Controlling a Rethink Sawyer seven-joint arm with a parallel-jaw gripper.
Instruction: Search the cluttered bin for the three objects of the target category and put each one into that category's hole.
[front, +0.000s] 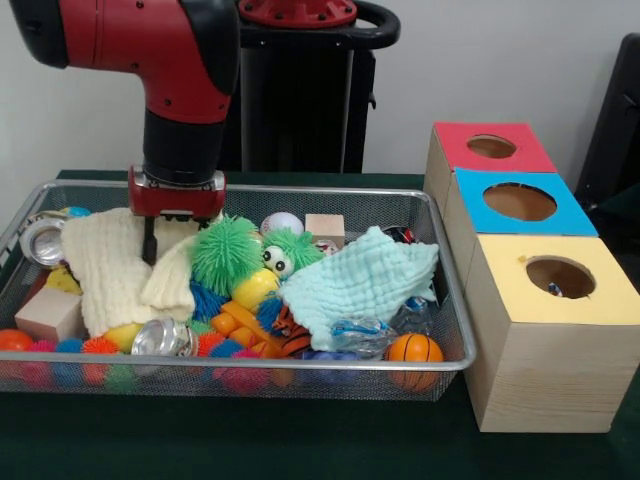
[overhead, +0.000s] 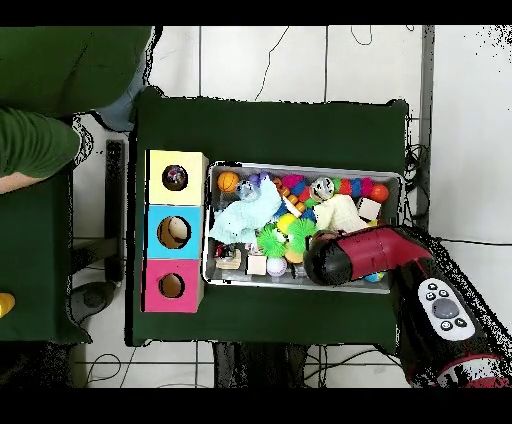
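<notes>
The wire mesh bin (front: 300, 189) is full of mixed toys and cloths; it also shows in the overhead view (overhead: 394, 181). My gripper (front: 163, 242) reaches down into its far left part and presses into a cream knitted cloth (front: 115, 262), next to a green spiky ball (front: 226, 253). The cloth and the ball hide its lower part. In the overhead view the red arm (overhead: 352, 255) covers it. No spotted fabric bundle shows plainly in the bin. The yellow-topped box's hole (front: 559, 276) has something small and speckled inside (overhead: 175, 179).
A mint cloth (front: 360, 282), a tiger-striped plush (front: 290, 335), a small orange basketball (front: 414, 350), wooden blocks (front: 48, 315) and metal tins (front: 160, 338) fill the bin. Blue-topped (front: 520, 203) and red-topped (front: 491, 147) boxes stand behind the yellow one. A person's green sleeve (overhead: 40, 140) is at the overhead view's left.
</notes>
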